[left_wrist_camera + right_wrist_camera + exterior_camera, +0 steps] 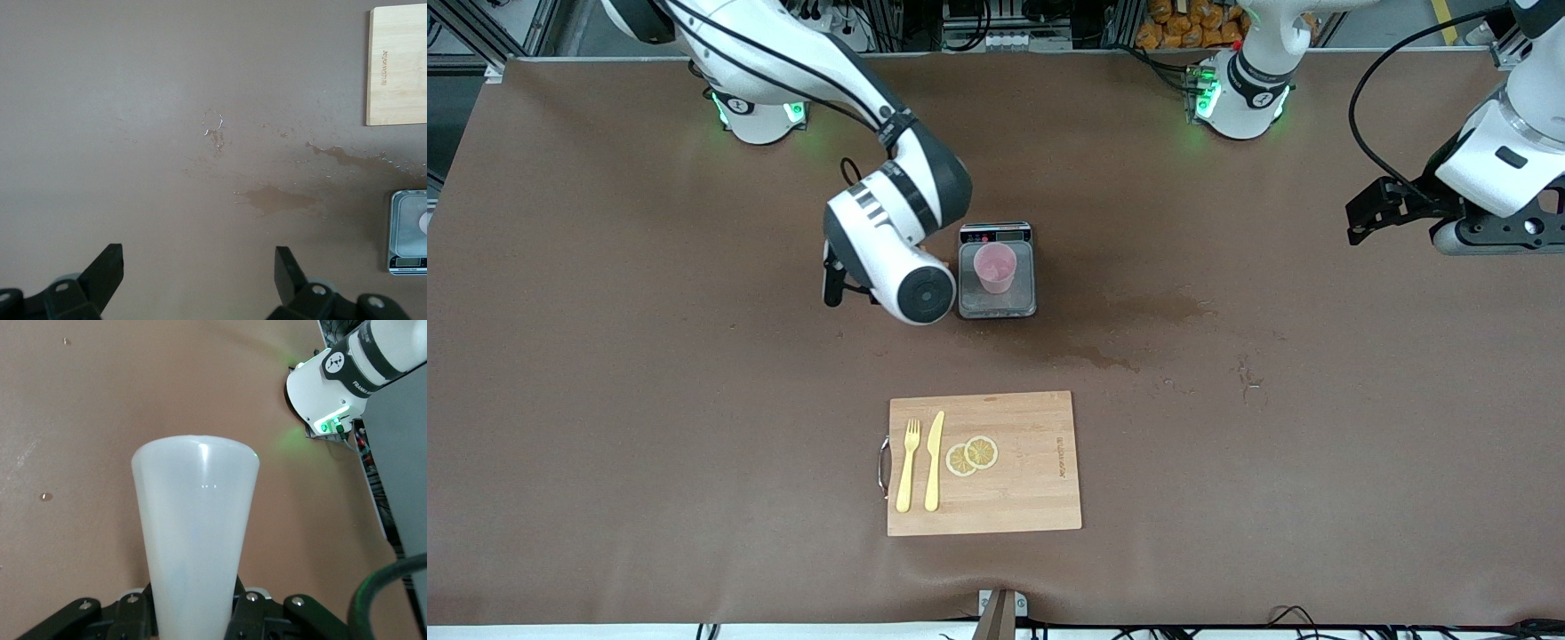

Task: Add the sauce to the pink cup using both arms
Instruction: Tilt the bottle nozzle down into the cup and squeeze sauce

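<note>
Even overhead light fills my workspace, throwing only soft shadows under my right arm [889,222] onto the table [605,356]. Green base lights glow. The sauce bottle [195,540] shows a small glare streak, and wet patches [277,199] glint faintly.

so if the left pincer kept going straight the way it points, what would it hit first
Most likely the bare table. The left pincer is open and empty, hanging over the left arm's end of the table, and its wrist view shows only tabletop and a stain ahead. The scale sits off that line.
</note>
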Available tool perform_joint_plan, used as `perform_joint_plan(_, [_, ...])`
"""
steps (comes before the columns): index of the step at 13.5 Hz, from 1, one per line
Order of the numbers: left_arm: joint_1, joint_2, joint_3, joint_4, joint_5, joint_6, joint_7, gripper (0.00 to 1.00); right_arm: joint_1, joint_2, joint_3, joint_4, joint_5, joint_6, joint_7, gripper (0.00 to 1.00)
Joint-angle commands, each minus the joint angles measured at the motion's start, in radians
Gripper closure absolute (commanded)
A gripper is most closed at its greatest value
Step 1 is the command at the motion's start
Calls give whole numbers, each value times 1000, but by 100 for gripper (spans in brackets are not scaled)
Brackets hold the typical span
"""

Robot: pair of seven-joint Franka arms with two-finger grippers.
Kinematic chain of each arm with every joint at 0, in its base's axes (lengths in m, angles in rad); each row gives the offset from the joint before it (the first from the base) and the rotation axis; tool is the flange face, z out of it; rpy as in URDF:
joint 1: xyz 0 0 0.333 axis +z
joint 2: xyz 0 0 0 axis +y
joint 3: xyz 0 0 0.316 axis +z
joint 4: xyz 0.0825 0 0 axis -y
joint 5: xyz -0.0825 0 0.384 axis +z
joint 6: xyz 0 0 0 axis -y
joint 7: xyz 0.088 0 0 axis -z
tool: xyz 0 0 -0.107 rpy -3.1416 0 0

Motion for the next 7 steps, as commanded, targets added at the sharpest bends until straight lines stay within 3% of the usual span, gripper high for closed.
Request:
perform_joint_plan(1, [0, -6, 3, -5, -24, -4, 11, 0, -84, -68, 9, -16, 65, -41, -105, 76])
perform_joint_plan(7, [-2, 2, 3, -5, -24, -3, 11, 0, -295, -129, 9, -16, 218, -146, -400, 73])
